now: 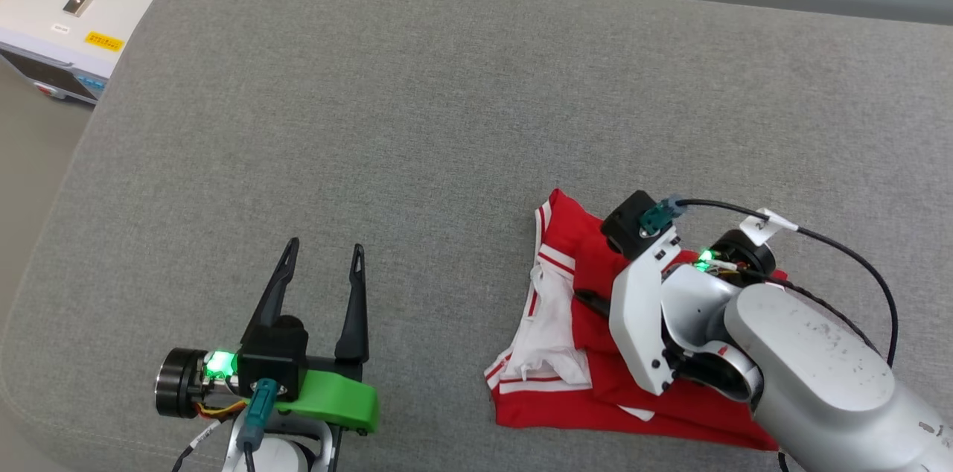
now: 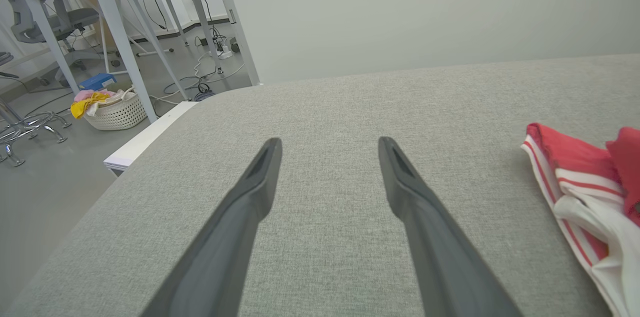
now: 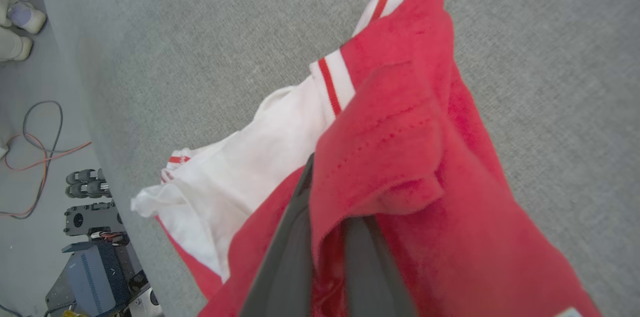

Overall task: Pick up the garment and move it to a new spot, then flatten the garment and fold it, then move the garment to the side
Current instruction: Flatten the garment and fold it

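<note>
The right gripper [image 3: 330,192] has its 2 fingers pinched shut on a fold of the red jersey T-shirt [image 1: 543,405]. The cloth rises toward the grip while the rest lies in folded layers. The left gripper [image 1: 325,247] hangs spread wide and empty, well apart to the shirt's left. The shirt is partly folded, red cloth uppermost, at the near right of the grey upholstered cushion [image 1: 447,107]. This looks like the folding stage. Flattening appears done, folding is under way and moving it aside appears undone.
</note>
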Robot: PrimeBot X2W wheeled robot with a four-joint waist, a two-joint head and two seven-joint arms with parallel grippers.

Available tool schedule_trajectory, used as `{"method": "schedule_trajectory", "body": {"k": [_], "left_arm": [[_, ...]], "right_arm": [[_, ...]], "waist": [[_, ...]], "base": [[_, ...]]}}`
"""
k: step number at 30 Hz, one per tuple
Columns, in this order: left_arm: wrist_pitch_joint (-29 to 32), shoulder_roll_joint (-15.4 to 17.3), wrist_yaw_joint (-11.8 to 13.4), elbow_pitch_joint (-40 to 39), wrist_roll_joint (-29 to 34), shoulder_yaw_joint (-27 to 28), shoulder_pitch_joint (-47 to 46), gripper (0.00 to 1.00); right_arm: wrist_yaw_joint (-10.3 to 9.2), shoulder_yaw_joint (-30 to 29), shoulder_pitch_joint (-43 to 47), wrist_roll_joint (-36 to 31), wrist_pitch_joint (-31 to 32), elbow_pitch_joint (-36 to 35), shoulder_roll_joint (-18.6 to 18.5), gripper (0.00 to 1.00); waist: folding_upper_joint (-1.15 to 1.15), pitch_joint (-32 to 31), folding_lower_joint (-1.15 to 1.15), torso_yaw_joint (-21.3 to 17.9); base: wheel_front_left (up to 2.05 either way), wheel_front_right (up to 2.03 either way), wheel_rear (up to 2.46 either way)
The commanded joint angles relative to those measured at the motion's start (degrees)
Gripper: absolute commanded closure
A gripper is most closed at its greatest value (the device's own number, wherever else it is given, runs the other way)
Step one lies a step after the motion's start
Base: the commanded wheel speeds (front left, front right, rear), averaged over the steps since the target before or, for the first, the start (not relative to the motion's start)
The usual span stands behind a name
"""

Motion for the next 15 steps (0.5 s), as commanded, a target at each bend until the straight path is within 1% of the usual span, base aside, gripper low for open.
{"method": "schedule_trajectory", "body": {"k": [1,6,7,8,9,12,15], "left_arm": [[-0.3,-0.4,-0.2,0.1,0.5,0.0,-1.1,0.00],[-0.3,-0.6,-0.1,0.4,0.5,0.2,-1.0,0.00],[-0.3,-0.6,0.0,0.5,0.6,0.4,-0.8,0.00],[-0.3,-0.5,0.0,0.5,0.6,0.5,-0.7,0.00],[-0.3,-0.5,0.0,0.6,0.6,0.6,-0.5,0.00],[-0.3,-0.3,0.0,0.7,0.7,0.8,-0.3,0.00],[-0.3,-0.2,0.0,0.8,0.8,0.9,0.2,0.00]], "right_arm": [[-0.04,1.4,-0.8,-0.2,-0.5,1.9,0.4,1.00],[-0.04,5.4,-1.1,0.0,-3.3,6.7,0.2,1.00],[-0.04,5.6,-1.2,0.2,-4.5,7.0,0.1,0.95],[-0.04,5.6,-1.1,0.7,-5.6,7.2,0.1,0.69],[-0.04,5.5,-1.1,0.9,-7.1,7.1,-0.2,0.00],[-0.04,4.9,-0.6,0.2,-12.7,5.8,-1.4,0.00],[-0.04,2.6,1.1,-0.4,-18.5,3.4,-2.6,0.00]], "waist": [[0.00,0.2,0.00,0.3],[0.00,0.1,0.00,0.2],[0.00,-0.1,0.00,0.0],[0.00,-0.3,0.00,-0.2],[0.00,-0.7,0.00,-0.3],[0.00,-1.8,0.00,-1.0],[0.00,-3.1,0.00,-1.9]], "base": [[0.00,0.00,0.00],[0.00,0.00,0.00],[0.00,0.00,0.00],[0.00,0.00,0.00],[0.00,0.00,0.00],[0.00,0.00,0.00],[0.00,0.00,0.00]]}}
